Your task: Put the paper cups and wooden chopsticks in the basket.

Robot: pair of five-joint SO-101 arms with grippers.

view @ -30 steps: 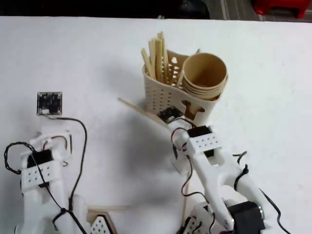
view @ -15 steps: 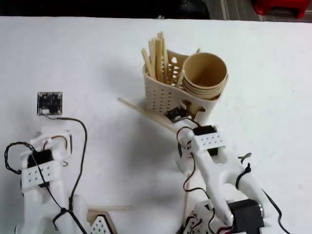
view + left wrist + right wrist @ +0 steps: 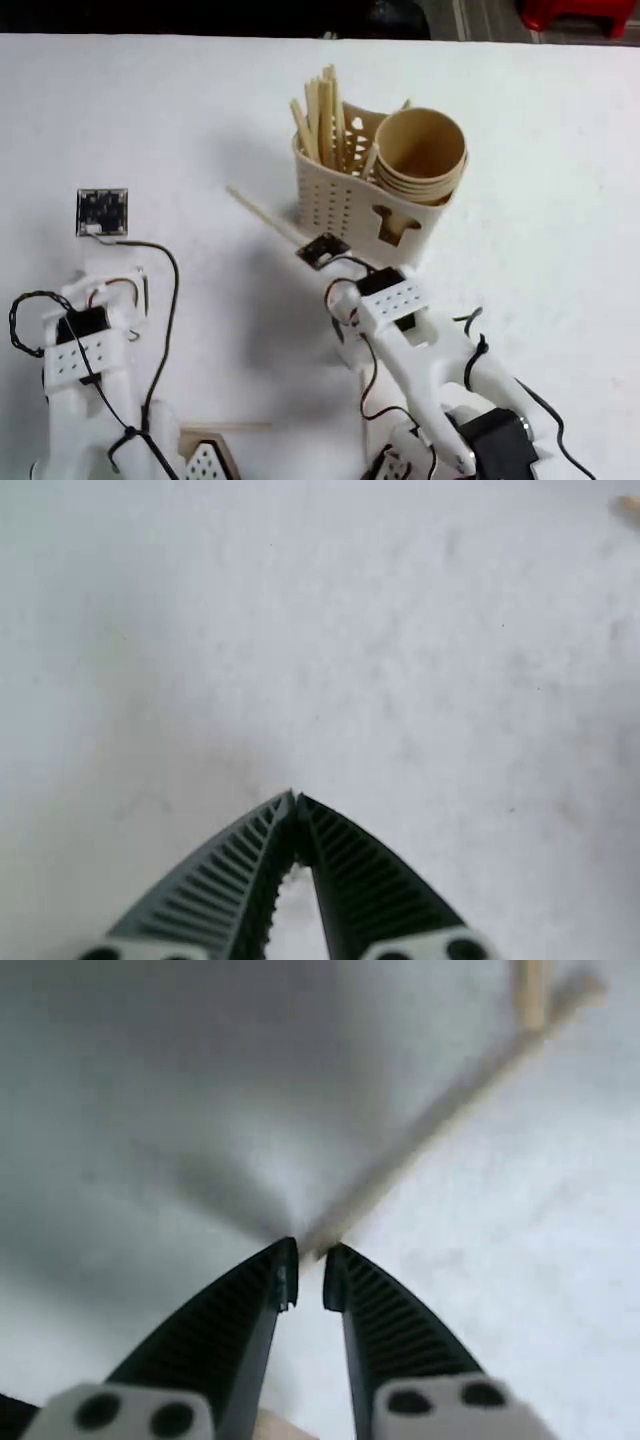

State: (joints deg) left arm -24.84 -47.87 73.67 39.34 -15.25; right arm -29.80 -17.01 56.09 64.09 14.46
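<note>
At the left of the white table (image 3: 200,100), the left gripper (image 3: 297,800) points down over bare tabletop with its ridged jaws pressed together and holding nothing, and a small black square board (image 3: 102,212) is mounted on the end of that arm. Near the middle, the right gripper (image 3: 308,1260) is pinched on the near end of a wooden chopstick (image 3: 262,213), which lies slanted on the table just in front of the basket's left corner. To the right, the pale perforated basket (image 3: 335,205) holds a bundle of upright chopsticks (image 3: 322,115) on its left side and a stack of paper cups (image 3: 440,185) on its right.
</note>
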